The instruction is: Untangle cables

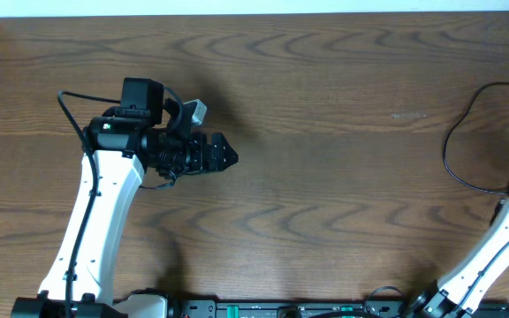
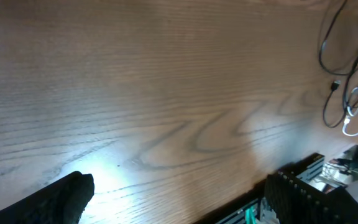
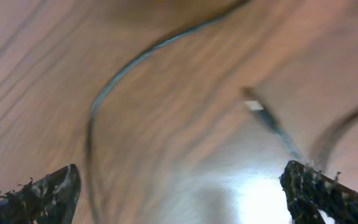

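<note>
The cables lie at the table's far right. In the overhead view one thin black cable (image 1: 453,132) curves in a loop beside my right arm (image 1: 502,238). The left wrist view shows them far off: black cords (image 2: 334,56) and a whitish cord (image 2: 356,115). My right gripper (image 3: 179,193) hangs open just above them, with nothing between its fingers (image 3: 42,196). Below it a black cable (image 3: 123,68) arcs across the wood, and a small silver plug end (image 3: 257,106) trails another cord. My left gripper (image 1: 222,155) stands open over bare wood, far from the cables.
The wooden table (image 1: 325,203) runs the full width of the view. A black equipment rail (image 1: 290,309) lies along the front edge, also seen as the rail (image 2: 303,180) in the left wrist view.
</note>
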Controlling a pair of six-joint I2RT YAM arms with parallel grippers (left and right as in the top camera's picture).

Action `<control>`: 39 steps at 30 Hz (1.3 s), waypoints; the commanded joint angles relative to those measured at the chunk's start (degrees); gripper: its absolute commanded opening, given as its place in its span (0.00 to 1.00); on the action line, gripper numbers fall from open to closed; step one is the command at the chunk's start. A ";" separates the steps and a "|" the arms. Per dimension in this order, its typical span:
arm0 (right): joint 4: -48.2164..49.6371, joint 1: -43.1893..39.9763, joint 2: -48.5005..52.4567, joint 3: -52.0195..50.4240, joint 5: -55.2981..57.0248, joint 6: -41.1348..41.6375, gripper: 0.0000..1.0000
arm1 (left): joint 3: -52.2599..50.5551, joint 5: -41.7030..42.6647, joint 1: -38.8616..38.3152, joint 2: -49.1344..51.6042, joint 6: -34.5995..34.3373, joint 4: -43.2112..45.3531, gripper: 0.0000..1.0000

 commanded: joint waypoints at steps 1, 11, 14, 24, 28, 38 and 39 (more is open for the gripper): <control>-0.76 2.14 -0.26 0.04 0.22 -2.10 0.99 | 0.07 -2.10 -0.22 -0.26 1.36 0.24 0.94; -8.15 7.78 -0.61 0.02 2.99 -1.66 0.99 | 0.07 -2.10 -0.22 -0.28 1.53 0.26 0.94; -9.46 10.40 -0.61 0.02 2.23 -1.86 0.99 | 0.07 -2.10 -0.22 -0.26 1.53 0.20 0.94; -9.01 23.93 -0.50 -3.32 8.17 -1.79 0.99 | 0.07 -2.10 -0.22 -0.28 1.55 0.72 0.94; -9.51 25.75 -0.50 -8.35 17.70 3.85 0.99 | 0.07 -2.10 -0.22 -0.26 1.55 0.92 0.94; -9.38 25.11 -0.50 -17.88 22.71 12.11 0.99 | 0.07 -2.10 -0.22 -0.26 2.05 1.92 0.94; -9.31 24.92 -0.50 -18.27 22.73 12.09 0.99 | 0.07 -2.14 -0.22 -0.26 2.27 1.92 0.94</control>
